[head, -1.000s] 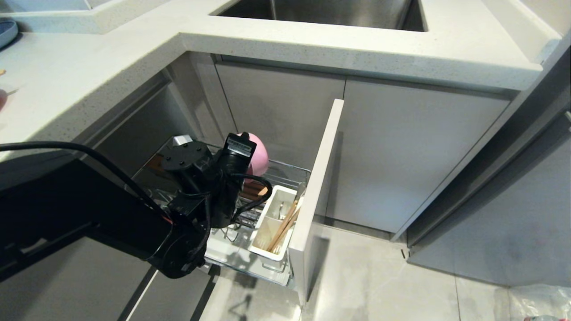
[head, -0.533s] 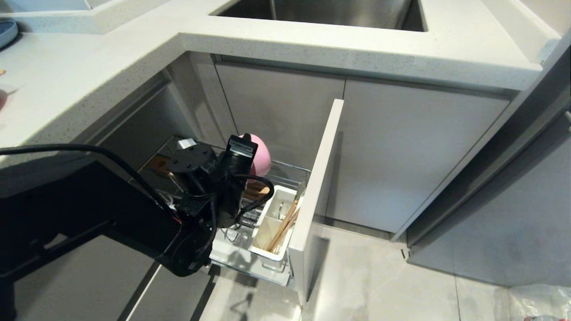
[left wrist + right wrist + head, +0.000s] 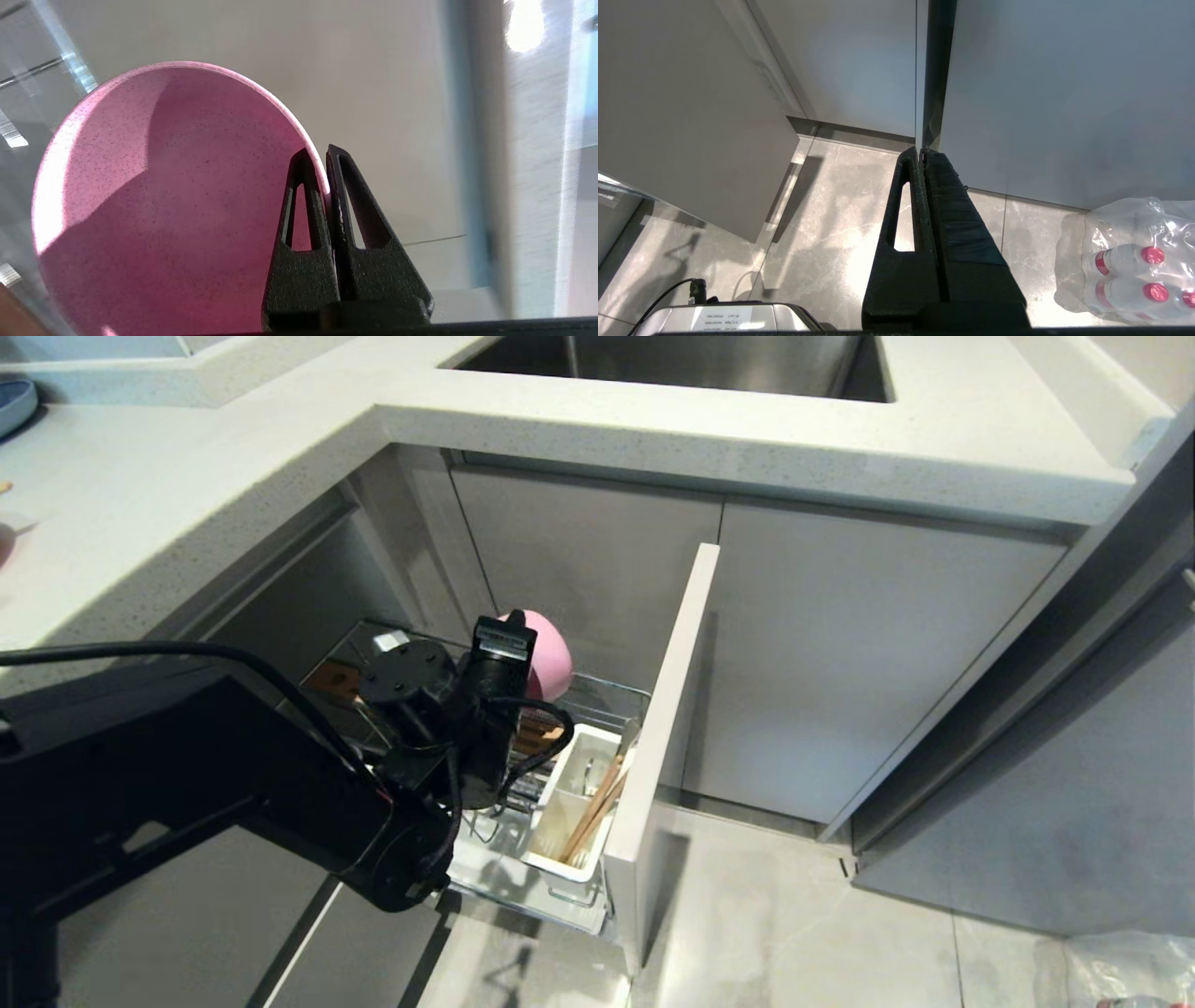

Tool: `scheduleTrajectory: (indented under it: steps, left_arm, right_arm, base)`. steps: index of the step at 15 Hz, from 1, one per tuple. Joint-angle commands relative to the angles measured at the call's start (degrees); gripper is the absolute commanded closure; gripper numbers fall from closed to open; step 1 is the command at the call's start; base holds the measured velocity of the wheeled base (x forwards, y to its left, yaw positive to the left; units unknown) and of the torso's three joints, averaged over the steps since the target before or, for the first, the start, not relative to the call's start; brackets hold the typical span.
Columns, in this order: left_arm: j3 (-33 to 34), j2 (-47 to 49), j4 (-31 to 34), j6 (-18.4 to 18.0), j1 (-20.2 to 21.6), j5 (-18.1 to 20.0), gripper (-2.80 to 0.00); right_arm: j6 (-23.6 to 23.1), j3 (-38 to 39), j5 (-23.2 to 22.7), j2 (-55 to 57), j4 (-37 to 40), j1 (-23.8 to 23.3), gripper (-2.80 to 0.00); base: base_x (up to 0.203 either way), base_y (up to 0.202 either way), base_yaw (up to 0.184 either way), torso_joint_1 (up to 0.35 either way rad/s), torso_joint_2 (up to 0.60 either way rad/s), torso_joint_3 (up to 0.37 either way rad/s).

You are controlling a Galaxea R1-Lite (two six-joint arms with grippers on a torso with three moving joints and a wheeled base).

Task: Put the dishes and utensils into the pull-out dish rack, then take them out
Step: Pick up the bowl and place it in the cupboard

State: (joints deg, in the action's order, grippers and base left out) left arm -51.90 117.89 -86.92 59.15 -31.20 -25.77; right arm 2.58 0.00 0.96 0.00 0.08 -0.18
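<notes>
Two arms belong to this robot, and only the left one shows from the head camera, reaching in from the left over the pulled-out dish rack. The left gripper is clamped on the rim of the pink bowl, one finger inside the rim and one outside, holding the bowl on edge above the back part of the rack. Just right of the arm, the white caddy holds the wooden chopsticks, leaning. Right of that stands the rack's pale front panel. The right gripper hangs over the floor with its fingers pressed together, near a pack of bottles.
</notes>
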Motion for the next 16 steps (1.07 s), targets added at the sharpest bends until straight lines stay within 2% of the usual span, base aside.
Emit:
scheduleTrajectory:
  steps: [1, 16]
  left_arm:
    - [0.0, 0.8, -0.7, 0.4, -0.1, -0.5, 0.00]
    - [-1.4, 4.4, -0.7, -0.1, 0.0, -1.5, 0.00]
  right_arm:
    - [0.0, 0.1, 0.0, 0.0, 0.0, 0.0, 0.00]
    - [0.0, 0.1, 0.0, 0.0, 0.0, 0.0, 0.00]
  base:
    - [0.000, 0.000, 0.000, 0.000, 0.00, 0.000]
    - [0.000, 0.000, 0.000, 0.000, 0.00, 0.000]
